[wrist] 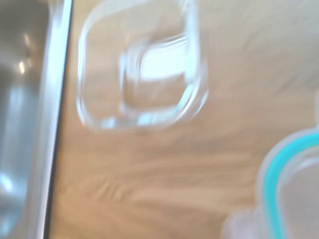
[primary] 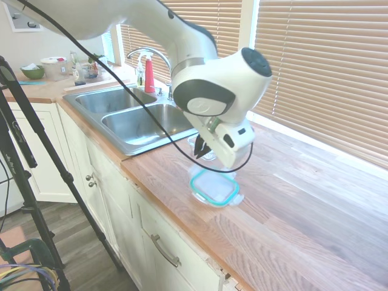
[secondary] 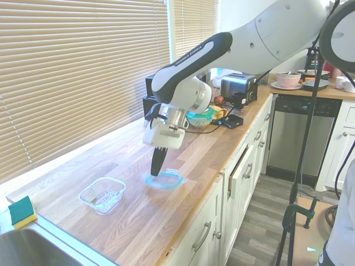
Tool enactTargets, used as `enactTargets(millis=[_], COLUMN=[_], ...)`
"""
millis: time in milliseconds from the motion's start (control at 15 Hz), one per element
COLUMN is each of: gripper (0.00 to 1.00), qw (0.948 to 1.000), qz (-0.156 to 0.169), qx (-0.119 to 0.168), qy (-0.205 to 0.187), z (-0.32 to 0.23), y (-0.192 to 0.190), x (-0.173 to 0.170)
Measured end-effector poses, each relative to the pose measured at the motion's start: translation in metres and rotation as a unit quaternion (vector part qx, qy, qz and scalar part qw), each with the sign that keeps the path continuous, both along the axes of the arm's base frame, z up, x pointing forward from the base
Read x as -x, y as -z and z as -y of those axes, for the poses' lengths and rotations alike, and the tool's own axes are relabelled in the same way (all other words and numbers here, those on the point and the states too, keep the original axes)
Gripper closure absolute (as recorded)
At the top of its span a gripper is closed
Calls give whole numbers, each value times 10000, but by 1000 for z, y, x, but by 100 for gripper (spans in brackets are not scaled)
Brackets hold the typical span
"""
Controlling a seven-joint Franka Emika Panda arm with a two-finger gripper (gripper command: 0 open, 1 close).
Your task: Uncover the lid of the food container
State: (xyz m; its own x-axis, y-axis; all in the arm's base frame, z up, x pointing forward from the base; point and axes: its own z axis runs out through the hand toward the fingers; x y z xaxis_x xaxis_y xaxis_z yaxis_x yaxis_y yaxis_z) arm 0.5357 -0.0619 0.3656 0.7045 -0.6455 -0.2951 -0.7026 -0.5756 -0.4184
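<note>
Lid (secondary: 164,179) lies flat beside my bowl (secondary: 102,194); it looks light and bendy. My gripper (secondary: 157,169) is shut, holding nothing.

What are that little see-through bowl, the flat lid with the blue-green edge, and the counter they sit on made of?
The bowl looks like clear glass: thick, glossy walls catching highlights, the counter visible through it. Hard plastic can't be ruled out. The lid seems clear plastic, thin and flat, with a teal band around its rim, perhaps a rubbery seal. The counter looks like wood planks, grain and joints showing under a smooth sheen.
</note>
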Motion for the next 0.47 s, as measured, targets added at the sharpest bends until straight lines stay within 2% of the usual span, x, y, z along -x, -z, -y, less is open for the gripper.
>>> enactTargets(millis=[267,333,467], gripper=[100,0,0], qw=[9999,9999,9992], qz=[-101,-63,90], qx=[46,78,398], qy=[-65,-29,34], z=[-26,-26,-23], y=[18,17,5], x=[6,5,3])
